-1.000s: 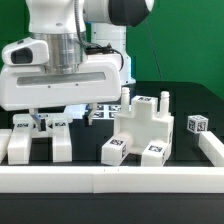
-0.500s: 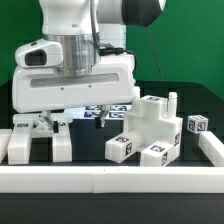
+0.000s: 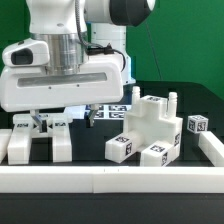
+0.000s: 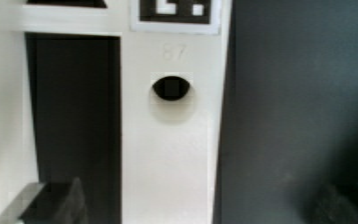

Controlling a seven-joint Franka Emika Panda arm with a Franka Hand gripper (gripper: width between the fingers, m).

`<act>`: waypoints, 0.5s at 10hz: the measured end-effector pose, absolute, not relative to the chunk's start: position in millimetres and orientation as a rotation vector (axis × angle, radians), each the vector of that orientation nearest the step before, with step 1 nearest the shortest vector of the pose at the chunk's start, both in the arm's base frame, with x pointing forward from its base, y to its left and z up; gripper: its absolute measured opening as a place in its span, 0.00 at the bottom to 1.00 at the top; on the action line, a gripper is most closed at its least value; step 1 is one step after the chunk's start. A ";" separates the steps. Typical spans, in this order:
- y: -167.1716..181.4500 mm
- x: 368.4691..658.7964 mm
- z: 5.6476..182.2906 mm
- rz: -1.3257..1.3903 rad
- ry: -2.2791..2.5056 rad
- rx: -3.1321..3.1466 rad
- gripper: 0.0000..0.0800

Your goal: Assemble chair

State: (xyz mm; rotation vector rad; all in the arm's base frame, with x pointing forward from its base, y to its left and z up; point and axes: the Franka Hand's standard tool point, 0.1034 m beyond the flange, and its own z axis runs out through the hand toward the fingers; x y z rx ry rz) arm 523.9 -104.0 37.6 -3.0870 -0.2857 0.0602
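Observation:
The chair is in loose white parts. Two white pieces (image 3: 18, 145) (image 3: 60, 140) lie flat at the exterior view's left. A joined cluster of tagged blocks with a peg (image 3: 148, 128) sits in the middle right. My gripper (image 3: 62, 118) hangs low over the left pieces. In the wrist view my gripper (image 4: 202, 205) is open. Its dark fingertips (image 4: 51, 203) stand on either side of a long white bar (image 4: 167, 120), without touching it. The bar has a round hole and a tag at one end.
A small tagged white block (image 3: 197, 125) lies at the exterior view's far right. A low white wall (image 3: 110, 180) runs along the front and a side wall (image 3: 212, 150) along the right. The marker board (image 3: 108, 108) lies behind the hand.
The hand swung toward the exterior view's right half a second ago and has come back to the left. The jaws stayed open.

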 end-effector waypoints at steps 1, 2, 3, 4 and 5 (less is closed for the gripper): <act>-104.0 523.8 37.6 0.060 -0.286 -3.087 0.81; -104.8 523.4 37.3 0.061 -0.294 -3.086 0.81; -106.8 522.6 34.1 0.065 -0.310 -3.086 0.81; -105.1 523.2 27.6 0.073 -0.318 -3.088 0.81; -105.5 522.8 24.0 0.081 -0.324 -3.087 0.81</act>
